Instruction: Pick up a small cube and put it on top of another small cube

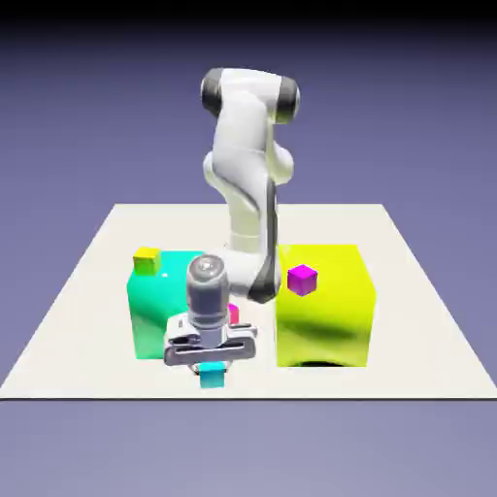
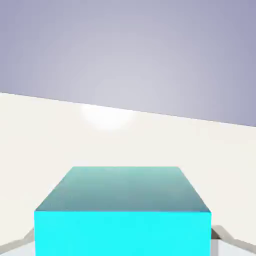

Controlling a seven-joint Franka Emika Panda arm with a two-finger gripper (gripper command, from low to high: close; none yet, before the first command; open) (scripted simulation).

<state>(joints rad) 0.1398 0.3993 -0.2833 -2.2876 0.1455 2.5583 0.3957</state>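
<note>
Gripper (image 1: 211, 366): closed on the tiny cyan cube (image 1: 212, 377), near the table's (image 1: 417, 320) front edge. Target: tiny yellow cube (image 1: 147, 259), on top of the large teal-green block (image 1: 150, 311), toward the exterior view's left. Likely next: lift.

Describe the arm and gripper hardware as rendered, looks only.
Glossy white rounded arm with dark grey bands at the top joint. Grey ribbed cylindrical wrist above a flat light-grey gripper body. Small grey jaws, mostly hidden in the hand view. No cables or markings visible.
</note>
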